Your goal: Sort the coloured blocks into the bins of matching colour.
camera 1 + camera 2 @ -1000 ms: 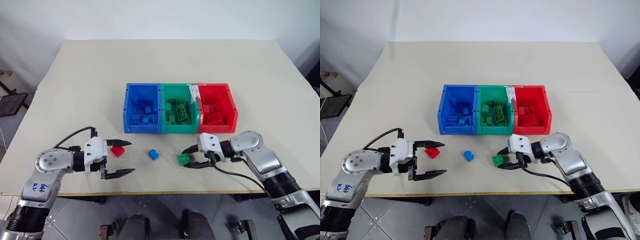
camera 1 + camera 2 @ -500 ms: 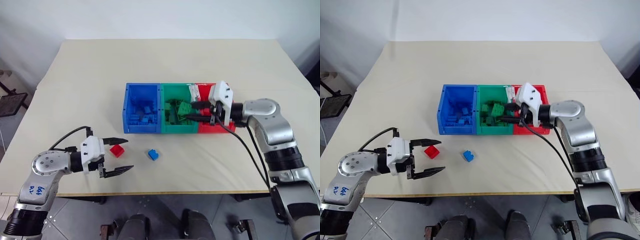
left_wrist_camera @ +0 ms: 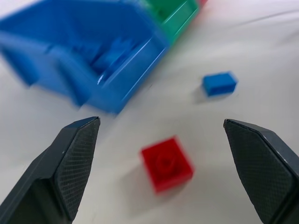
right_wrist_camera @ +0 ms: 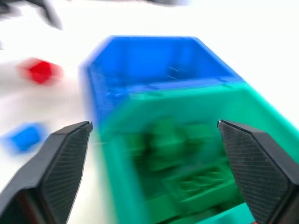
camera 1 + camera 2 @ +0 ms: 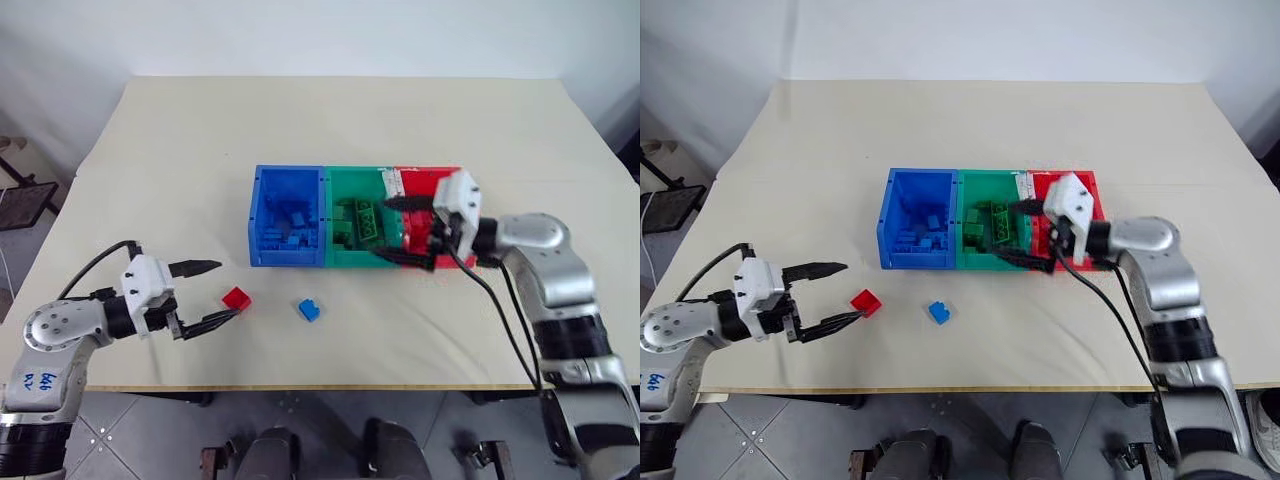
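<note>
R gripper point(image 5: 395, 228) wide open, empty, over green bin point(image 5: 360, 232). L gripper point(image 5: 212, 292) wide open, empty, lined up w/ red block point(image 5: 236, 298); blue block point(image 5: 308, 310) loose.

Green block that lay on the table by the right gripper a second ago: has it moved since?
Yes. It is gone from the table in front of the green bin; the right gripper, fingers open, now hangs over that bin.
</note>
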Controlling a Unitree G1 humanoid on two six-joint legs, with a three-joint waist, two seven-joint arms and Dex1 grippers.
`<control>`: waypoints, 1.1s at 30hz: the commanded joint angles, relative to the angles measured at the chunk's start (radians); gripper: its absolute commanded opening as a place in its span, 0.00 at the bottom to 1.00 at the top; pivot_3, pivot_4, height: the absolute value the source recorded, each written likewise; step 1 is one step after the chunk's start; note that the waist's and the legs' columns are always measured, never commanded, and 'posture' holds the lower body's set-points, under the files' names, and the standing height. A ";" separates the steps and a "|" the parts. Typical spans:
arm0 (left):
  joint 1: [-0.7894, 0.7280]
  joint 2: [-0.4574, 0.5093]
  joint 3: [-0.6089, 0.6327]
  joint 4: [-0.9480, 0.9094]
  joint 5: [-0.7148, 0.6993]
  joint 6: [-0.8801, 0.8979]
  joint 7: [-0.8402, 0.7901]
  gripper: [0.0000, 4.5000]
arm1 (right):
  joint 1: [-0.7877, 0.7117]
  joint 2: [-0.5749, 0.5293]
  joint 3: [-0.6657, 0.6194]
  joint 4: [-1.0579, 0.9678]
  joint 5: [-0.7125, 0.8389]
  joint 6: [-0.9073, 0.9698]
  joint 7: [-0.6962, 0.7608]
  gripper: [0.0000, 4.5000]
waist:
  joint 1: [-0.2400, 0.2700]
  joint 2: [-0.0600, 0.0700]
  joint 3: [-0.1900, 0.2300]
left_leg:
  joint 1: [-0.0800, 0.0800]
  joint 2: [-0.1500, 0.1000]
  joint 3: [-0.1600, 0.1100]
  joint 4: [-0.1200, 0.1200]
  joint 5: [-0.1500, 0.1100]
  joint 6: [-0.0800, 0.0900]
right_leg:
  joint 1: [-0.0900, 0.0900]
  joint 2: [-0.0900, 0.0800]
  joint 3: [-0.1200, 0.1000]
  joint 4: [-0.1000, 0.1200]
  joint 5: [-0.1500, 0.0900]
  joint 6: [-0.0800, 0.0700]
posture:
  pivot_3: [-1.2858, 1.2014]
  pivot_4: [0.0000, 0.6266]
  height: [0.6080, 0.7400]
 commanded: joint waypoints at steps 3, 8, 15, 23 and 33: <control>-0.013 0.059 0.046 0.146 0.027 -0.090 -0.059 1.00 | 0.265 -0.087 -0.124 -0.161 0.108 -0.132 0.156 0.99 | 0.001 0.000 0.000 | 0.000 0.000 0.003 0.000 0.000 0.000 | 0.000 0.000 0.000 -0.001 0.000 0.000 | 0.52 0.24 1.00; -0.010 0.090 -0.032 0.066 0.029 -0.047 -0.114 1.00 | 0.423 -0.124 -0.196 -0.209 0.143 -0.160 0.162 0.99 | 0.001 0.000 0.000 | 0.003 0.000 0.007 0.000 0.000 0.001 | 0.000 0.000 0.004 -0.001 0.000 0.000 | 0.52 0.24 1.00; -0.212 0.075 -0.309 -0.212 0.098 0.153 -0.087 1.00 | 0.547 -0.168 -0.279 -0.247 0.148 -0.143 0.114 0.99 | 0.027 0.000 0.000 | 0.003 0.000 0.007 0.002 0.000 0.001 | 0.001 -0.001 0.005 0.000 0.000 0.000 | 0.52 0.24 1.00; -0.455 -0.076 -0.626 -0.102 0.363 0.110 -0.042 1.00 | 0.675 -0.204 -0.318 -0.313 0.140 -0.131 0.108 0.99 | 0.028 0.000 0.000 | 0.003 0.000 0.010 0.002 0.000 0.002 | 0.001 -0.001 0.006 0.000 0.000 0.000 | 0.52 0.24 1.00; -0.576 -0.176 -0.692 0.111 0.489 0.052 -0.033 0.64 | 0.765 -0.210 -0.329 -0.418 0.151 -0.074 0.027 1.00 | 0.028 -0.001 0.001 | 0.002 0.000 0.009 0.004 0.000 0.002 | 0.001 0.000 0.006 0.000 0.000 0.000 | 0.52 0.24 1.00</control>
